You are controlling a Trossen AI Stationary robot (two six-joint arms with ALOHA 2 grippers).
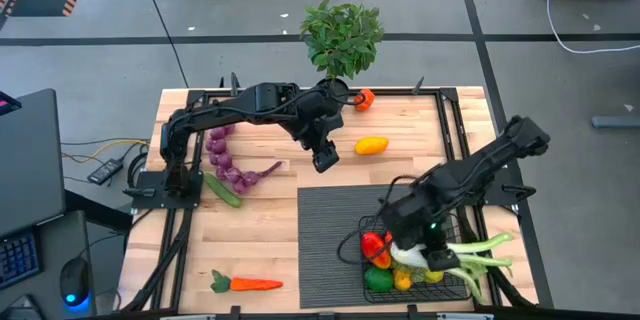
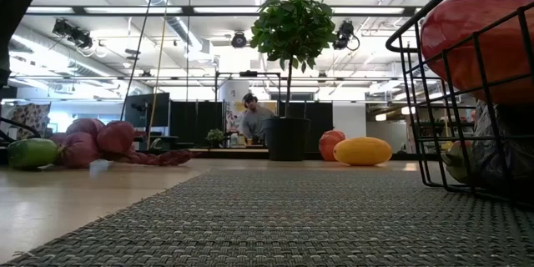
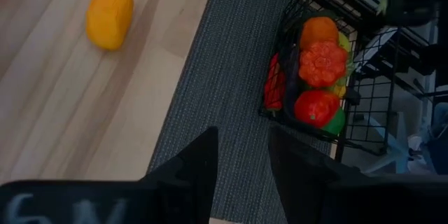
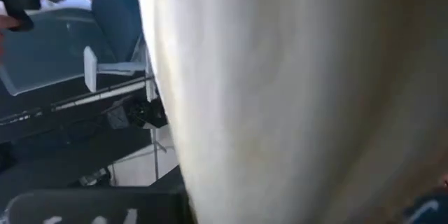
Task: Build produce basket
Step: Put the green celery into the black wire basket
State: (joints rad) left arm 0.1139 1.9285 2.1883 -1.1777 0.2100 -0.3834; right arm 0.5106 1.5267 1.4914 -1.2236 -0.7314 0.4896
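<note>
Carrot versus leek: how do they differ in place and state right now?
The carrot lies alone on bare wood near the table's front left; the leek is held over the basket, greens overhanging its side. The carrot is untouched; the right pincer is on the leek. Only the carrot lies flat.

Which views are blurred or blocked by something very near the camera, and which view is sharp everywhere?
Right wrist view: the white leek fills most of the frame, out of focus. Low view: the basket at the edge is very close and soft; the mat weave is sharp. High view: evenly lit, sharp throughout.
</note>
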